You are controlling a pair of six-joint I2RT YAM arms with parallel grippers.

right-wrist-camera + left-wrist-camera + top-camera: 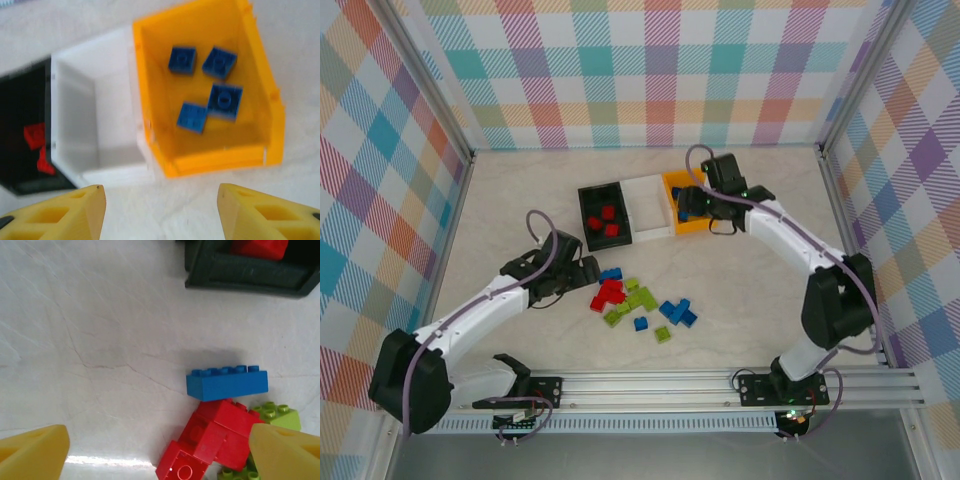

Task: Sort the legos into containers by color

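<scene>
Right jaws spread over orange bin holding blue legos. Left jaws spread around red lego, bottom centre; next, pinch it.

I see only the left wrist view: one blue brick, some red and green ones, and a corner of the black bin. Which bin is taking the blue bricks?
Observer: The orange-yellow bin. Four blue bricks lie on its floor.
Operator: Is anything in the white one?
Observer: I see no brick in the white bin. It stands between the black bin and the orange-yellow bin.
Operator: And what is the other arm doing?
Observer: The right pincer hangs at the orange-yellow bin, open, with nothing between its fingers.
</scene>
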